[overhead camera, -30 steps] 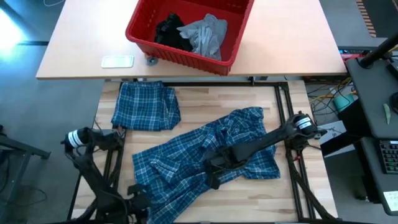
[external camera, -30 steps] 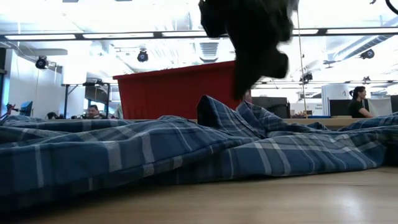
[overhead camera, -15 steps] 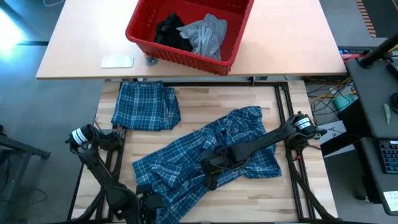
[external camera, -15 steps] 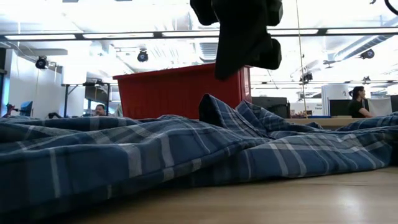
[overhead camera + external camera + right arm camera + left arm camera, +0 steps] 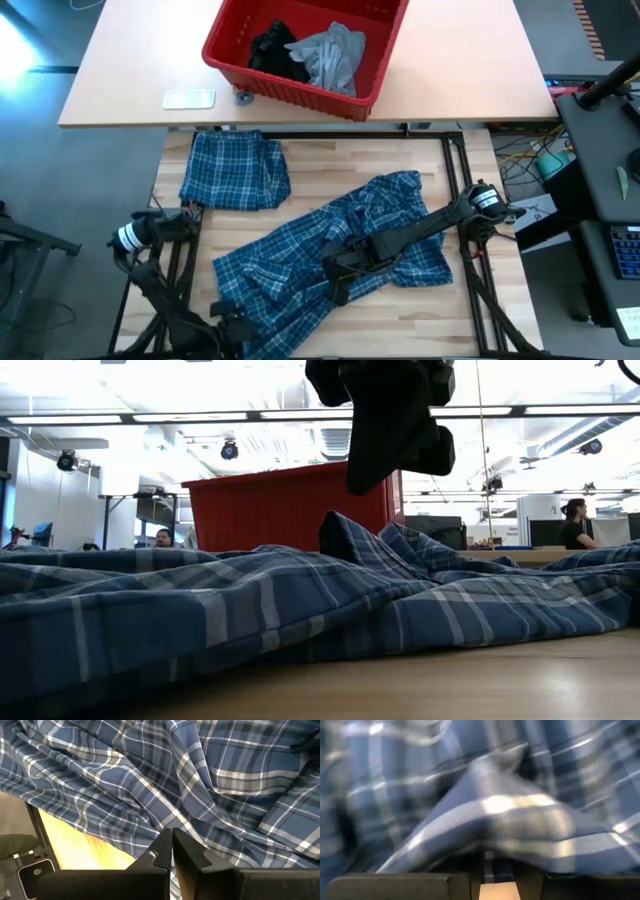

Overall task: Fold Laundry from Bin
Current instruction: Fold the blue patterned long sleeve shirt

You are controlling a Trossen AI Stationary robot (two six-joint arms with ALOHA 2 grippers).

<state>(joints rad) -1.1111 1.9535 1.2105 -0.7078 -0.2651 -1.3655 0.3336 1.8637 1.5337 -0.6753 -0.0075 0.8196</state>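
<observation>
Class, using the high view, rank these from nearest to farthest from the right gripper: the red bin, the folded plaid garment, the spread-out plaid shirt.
1. The spread-out plaid shirt, directly under the right gripper at the table's middle.
2. The folded plaid garment, at the table's far left corner.
3. The red bin, on the other table beyond.

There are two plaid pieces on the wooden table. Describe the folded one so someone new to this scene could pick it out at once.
Start at the red bin on the far tan table, then drop to the wooden table below it. Near that table's far left corner lies the folded plaid piece, a compact, roughly square stack. Unlike the spread plaid shirt rumpled across the middle, no gripper is on it.
</observation>
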